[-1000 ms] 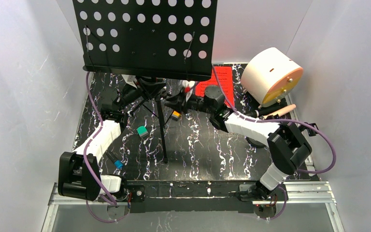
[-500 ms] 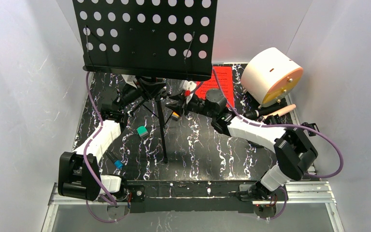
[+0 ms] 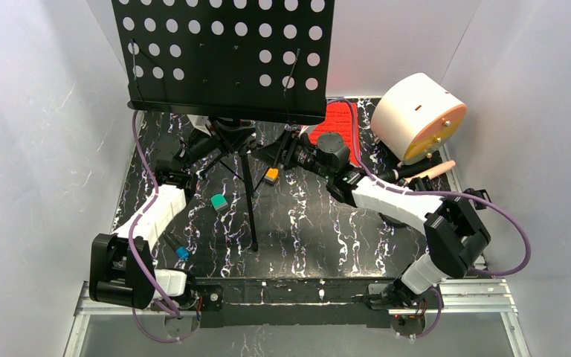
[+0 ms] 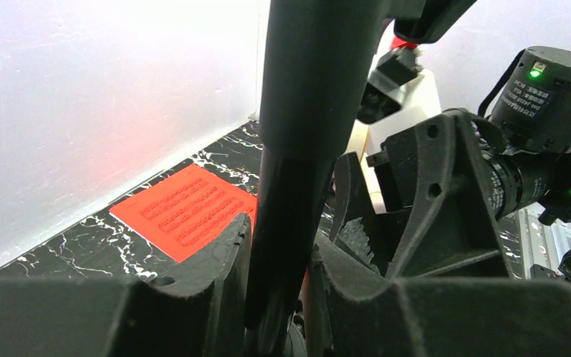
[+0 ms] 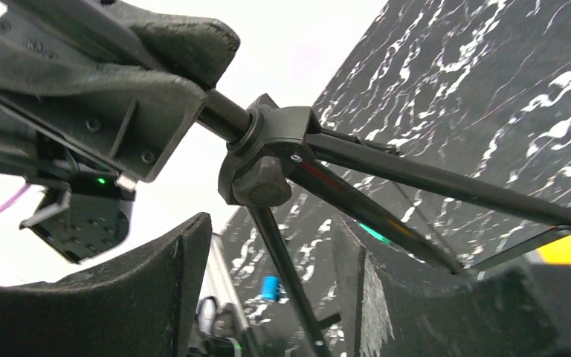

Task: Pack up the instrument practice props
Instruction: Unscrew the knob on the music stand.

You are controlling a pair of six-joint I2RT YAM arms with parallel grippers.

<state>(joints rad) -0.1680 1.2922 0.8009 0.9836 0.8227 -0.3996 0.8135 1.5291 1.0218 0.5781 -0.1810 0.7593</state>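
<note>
Left arm (image 3: pixel 156 212) extended, jaws clamped; right arm (image 3: pixel 386 197) extended, jaws parted.

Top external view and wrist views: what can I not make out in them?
- Red sheet: top view, partly covered by the right arm; print too small.
- Beige-headed microphone: top view, lower part behind the right arm.
- Rack legs: right wrist view, cut off.

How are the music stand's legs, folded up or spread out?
Spread out. The music stand's legs fan apart from their hub in the right wrist view.
</note>
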